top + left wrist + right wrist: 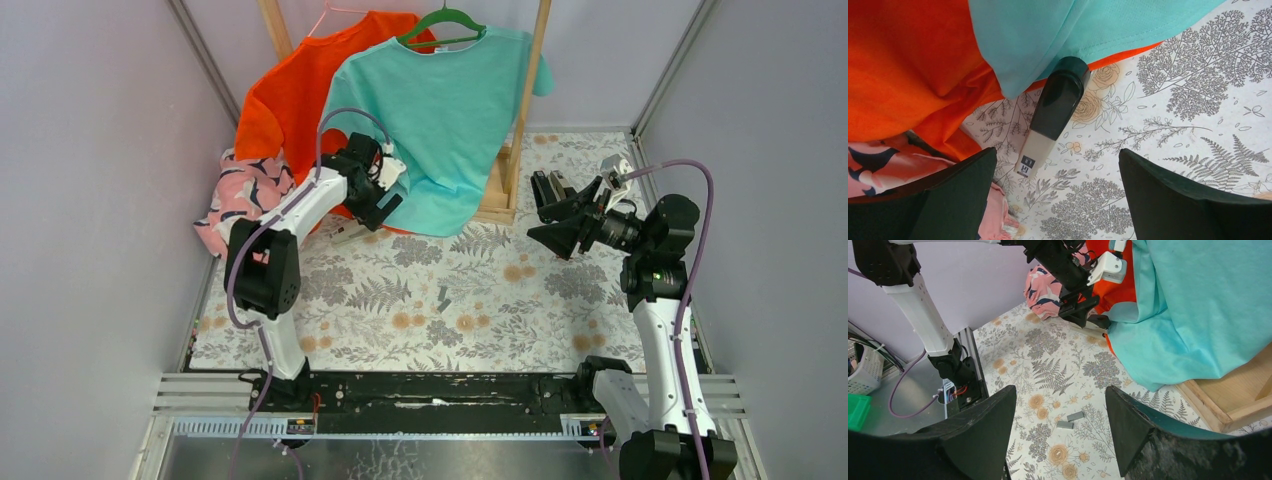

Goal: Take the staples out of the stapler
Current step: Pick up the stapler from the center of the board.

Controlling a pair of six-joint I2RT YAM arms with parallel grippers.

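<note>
Spread empty above the stapler (1055,105), the left gripper (1055,167) should go down to it, sparing the teal shirt (1073,30) over it; the right gripper (1060,400) likewise gapes empty.

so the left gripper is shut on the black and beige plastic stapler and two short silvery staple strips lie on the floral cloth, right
Not shut: the left wrist view shows the left gripper open, the black and beige plastic stapler lying free on the floral cloth. The two short silvery staple strips do lie there.
</note>
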